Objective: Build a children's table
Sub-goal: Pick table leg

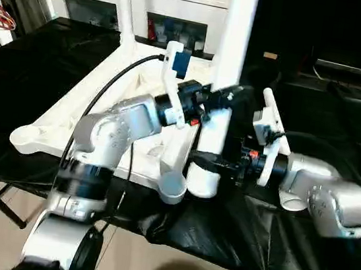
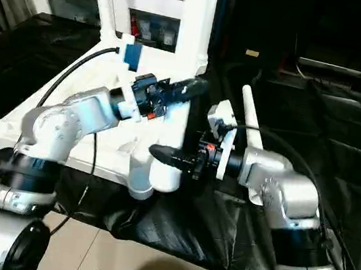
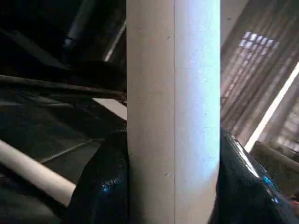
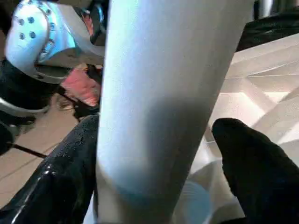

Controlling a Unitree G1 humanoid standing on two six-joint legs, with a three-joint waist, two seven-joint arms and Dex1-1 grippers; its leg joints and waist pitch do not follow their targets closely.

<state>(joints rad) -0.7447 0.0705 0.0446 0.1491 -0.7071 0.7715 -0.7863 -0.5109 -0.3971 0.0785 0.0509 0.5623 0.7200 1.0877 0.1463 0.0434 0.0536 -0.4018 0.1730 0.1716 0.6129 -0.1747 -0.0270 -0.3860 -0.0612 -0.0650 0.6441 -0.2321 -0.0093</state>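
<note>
The white tabletop (image 1: 104, 108) lies upside down on the black-covered bench, its round corner sockets facing up. Two legs (image 1: 123, 1) already stand upright at the far corners. A third, thicker-looking leg (image 1: 224, 81) is held upright just beside the near corner socket (image 1: 172, 186), its foot not yet seated in it as far as I can judge. The left gripper (image 1: 224, 97) clamps this leg higher up, fingers (image 3: 98, 186) pressed to both sides. The right gripper (image 2: 164, 154) brackets it low down, one finger (image 4: 60, 177) touching, the other (image 4: 252, 158) slightly clear. At least two sockets look unfilled.
</note>
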